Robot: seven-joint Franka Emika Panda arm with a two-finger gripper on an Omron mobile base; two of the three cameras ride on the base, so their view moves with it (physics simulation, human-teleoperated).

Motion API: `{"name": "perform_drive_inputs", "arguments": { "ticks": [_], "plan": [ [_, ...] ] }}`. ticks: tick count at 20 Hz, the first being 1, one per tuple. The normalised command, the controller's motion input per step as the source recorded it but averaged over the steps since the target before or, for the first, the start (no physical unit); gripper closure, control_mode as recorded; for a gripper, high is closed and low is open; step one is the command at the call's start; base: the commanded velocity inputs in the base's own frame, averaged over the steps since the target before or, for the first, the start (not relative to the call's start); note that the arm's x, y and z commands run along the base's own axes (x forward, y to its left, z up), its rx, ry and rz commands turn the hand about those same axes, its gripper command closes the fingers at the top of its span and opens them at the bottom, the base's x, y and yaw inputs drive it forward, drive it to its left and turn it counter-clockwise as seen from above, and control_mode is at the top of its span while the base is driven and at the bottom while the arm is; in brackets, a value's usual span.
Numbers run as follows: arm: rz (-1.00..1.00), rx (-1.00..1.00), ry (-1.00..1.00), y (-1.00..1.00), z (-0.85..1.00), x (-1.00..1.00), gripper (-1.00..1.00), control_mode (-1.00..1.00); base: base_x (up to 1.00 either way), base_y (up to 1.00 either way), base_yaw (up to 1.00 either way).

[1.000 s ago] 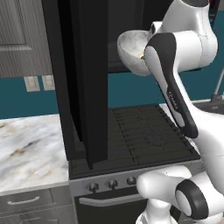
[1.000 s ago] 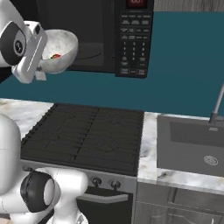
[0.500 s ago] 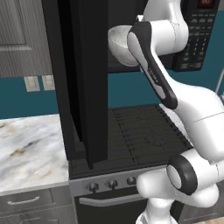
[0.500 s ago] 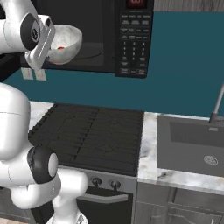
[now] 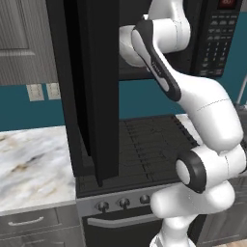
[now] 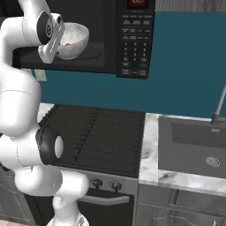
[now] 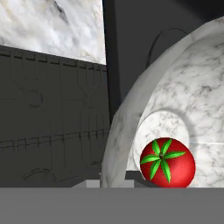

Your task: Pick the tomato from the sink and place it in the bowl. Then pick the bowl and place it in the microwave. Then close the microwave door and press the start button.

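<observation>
Since a second ago I have carried the bowl [image 6: 73, 40] from out in front of the microwave [image 6: 106, 35] in through its opening; it now sits inside the dark cavity, and my arm has stretched further forward and up.

The room around me is a kitchen with a teal wall. Below the microwave lies a black stove [image 6: 99, 139] with knobs along its front. A marbled tabletop [image 5: 31, 164] runs to the left of the stove, and on its other side another strip of it frames the dark grey sink [image 6: 194, 148], with its round drain and a silver faucet [image 6: 219, 106] at the edge. The microwave door [image 5: 94, 87] stands swung wide open, its black panel hanging edge-on over the left part of the stove. The keypad panel [image 6: 134, 42] with white-labelled buttons and a red display faces out.

My arm rises from the base, bends at the elbow and reaches into the microwave opening. My fingers are at the rim of the bowl; I cannot tell how tightly they meet on it. The tomato [image 7: 167, 162] rests in the bottom of the bowl, green stem showing.
</observation>
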Motion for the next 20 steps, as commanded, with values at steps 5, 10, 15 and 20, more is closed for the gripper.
{"name": "perform_drive_inputs", "arguments": {
  "ticks": [5,10,15,20],
  "plan": [
    [0.01,0.0,0.0,0.0,-0.03,0.6,1.0,-1.0,0.0,0.0,0.0],
    [0.03,0.0,0.0,0.03,-0.14,0.48,1.0,-1.0,0.0,0.0,0.0],
    [0.03,0.0,0.0,0.09,-0.16,0.25,1.0,-1.0,0.0,0.0,0.0],
    [0.02,0.0,0.0,0.04,-0.03,0.18,1.0,-1.0,0.0,0.0,0.0]
  ]
}}
